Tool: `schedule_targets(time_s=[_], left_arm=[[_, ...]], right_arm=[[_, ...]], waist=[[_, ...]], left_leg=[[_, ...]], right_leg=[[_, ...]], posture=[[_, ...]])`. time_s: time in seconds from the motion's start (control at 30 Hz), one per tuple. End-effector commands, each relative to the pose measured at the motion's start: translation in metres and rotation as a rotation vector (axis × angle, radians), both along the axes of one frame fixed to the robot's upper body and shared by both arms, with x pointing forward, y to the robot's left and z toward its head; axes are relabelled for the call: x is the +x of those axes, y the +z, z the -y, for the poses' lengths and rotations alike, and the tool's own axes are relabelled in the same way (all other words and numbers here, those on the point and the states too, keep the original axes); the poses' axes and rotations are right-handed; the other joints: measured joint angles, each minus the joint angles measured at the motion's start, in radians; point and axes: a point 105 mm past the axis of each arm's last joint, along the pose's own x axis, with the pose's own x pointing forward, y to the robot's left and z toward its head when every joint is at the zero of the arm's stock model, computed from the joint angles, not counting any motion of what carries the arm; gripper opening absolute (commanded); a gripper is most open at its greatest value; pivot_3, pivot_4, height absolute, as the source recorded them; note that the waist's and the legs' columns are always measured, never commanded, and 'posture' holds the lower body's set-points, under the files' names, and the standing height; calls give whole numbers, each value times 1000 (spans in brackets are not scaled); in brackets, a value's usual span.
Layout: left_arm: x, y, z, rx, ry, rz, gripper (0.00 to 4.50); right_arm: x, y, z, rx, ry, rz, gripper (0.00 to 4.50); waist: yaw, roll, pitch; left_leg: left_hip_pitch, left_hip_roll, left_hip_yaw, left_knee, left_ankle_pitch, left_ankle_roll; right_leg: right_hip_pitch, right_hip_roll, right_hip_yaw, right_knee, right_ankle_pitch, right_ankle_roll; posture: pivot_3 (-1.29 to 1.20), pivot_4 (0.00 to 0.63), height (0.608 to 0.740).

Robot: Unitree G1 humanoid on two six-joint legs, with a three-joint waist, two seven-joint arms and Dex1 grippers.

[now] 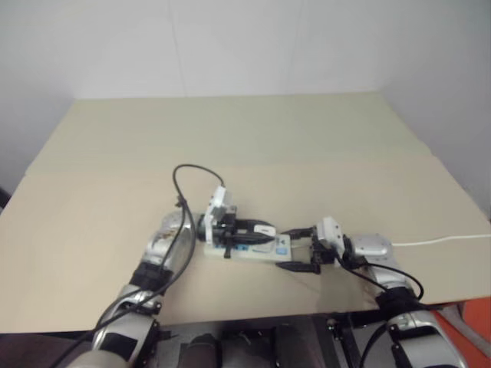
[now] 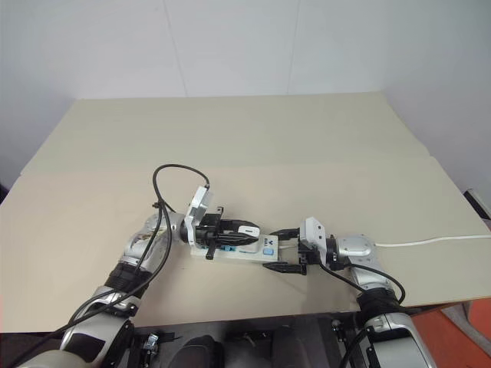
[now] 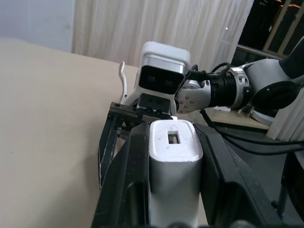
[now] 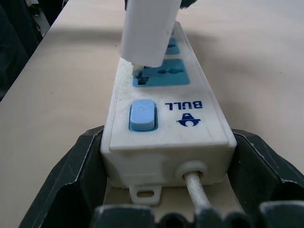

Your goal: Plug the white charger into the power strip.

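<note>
Lying flat on the pale beige tabletop (image 2: 245, 146), the long white rectangular plastic power strip (image 2: 242, 250) with blue sockets sits near the table's front edge, between the two arms. The left gripper (image 2: 234, 230) pinches the small white rounded plastic charger (image 3: 173, 161) between its two black fingers (image 3: 130, 180), holding it directly above the strip. In the right wrist view, the charger's lower end (image 4: 147, 33) sits at the blue socket (image 4: 161, 76) nearest the small blue switch (image 4: 142, 115), with a metal prong at the socket opening; full insertion cannot be confirmed. The right gripper (image 2: 286, 249) brackets the switch end of the strip, one black finger along each side; contact cannot be told. A thin white cord (image 2: 437, 241) runs across the table toward its right edge.
</note>
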Motion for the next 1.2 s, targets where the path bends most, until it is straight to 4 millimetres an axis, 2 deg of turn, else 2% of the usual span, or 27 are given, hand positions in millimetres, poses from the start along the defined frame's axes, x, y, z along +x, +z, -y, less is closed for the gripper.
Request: schedule_targets(time_s=[0.03, 0.6, 0.87, 1.2], left_arm=[[4, 5, 0, -8, -2, 37, 1022], [6, -6, -7, -43, 37, 24, 1022], [-6, -22, -19, -28, 25, 83, 1022], [0, -41, -26, 15, 66, 56, 1022]], right_arm=[[-13, -25, -4, -68, 36, -77, 3447], [-14, -25, -4, -68, 38, -76, 3447], [-15, -25, -4, -68, 44, -75, 3447], [-16, -25, -4, -69, 46, -74, 3447]], waist=[[0, 0, 0], [1, 0, 0], [-2, 0, -1], [-1, 3, -5]], left_leg=[[0, 0, 0, 0, 0, 0], [0, 0, 0, 0, 0, 0], [1, 2, 0, -1, 0, 0], [3, 3, 1, -2, -1, 1]], right_leg=[[0, 0, 0, 0, 0, 0], [0, 0, 0, -1, 0, 0], [0, 1, 0, -1, 0, 0], [3, 2, 0, -2, 0, -1]], posture=[[0, 150, 740], [0, 150, 740], [0, 150, 740], [0, 150, 740]])
